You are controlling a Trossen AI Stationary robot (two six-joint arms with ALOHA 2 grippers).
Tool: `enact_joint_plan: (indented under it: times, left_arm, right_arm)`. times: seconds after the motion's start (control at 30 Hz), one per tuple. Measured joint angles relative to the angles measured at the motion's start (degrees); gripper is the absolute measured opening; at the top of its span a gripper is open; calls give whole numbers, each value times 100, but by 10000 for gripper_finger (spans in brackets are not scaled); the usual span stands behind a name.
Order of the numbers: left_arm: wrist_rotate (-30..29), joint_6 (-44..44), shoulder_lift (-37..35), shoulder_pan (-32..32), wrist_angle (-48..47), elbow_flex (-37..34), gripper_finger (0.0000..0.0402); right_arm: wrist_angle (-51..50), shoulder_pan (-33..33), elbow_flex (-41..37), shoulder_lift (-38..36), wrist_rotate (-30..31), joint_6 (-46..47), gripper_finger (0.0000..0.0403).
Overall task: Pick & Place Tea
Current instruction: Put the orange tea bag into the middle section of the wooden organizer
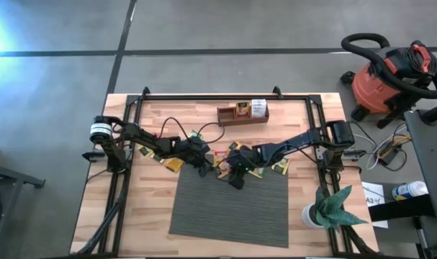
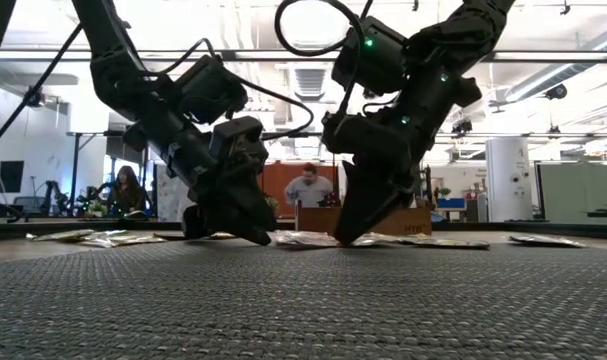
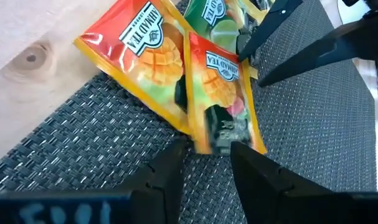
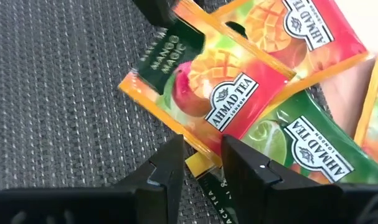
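High view | both pincers (image 1: 204, 170) (image 1: 235, 180) apart over sachets (image 1: 222, 160) at mat (image 1: 229, 208) edge | tray (image 1: 241, 116) behind

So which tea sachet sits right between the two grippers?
The orange mango sachet with the dark "Mango Magic" end, lying on the grey mat. The left gripper is at its dark end, the right gripper at its opposite edge; the other sachets lie beside or under it.

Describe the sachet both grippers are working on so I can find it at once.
Find the grey woven mat, then its far edge where both grippers meet. The mango tea sachet lies there between them, red-orange with a dark "Mango Magic" end; its neighbour is green.
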Motion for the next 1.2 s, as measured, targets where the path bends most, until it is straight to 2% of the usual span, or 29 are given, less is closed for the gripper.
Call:
enact_joint_plan:
  times: [0.3,0.8,0.93,1.13,1.2]
  left_arm:
    - [16,-321,41,-22,397,21,133]
    - [131,-144,295,-50,400,385,130]
    - [140,17,284,-48,213,389,97]
    - [111,378,193,-48,-113,431,13]
    - [12,630,58,-48,-274,470,5]
  right_arm:
    - [395,2,-187,-1,3,284,105]
    - [503,-20,-118,11,3,297,105]
    - [493,-22,-118,11,2,295,105]
    - [481,-30,-5,-85,3,254,105]
    - [442,-51,27,-181,2,141,105]
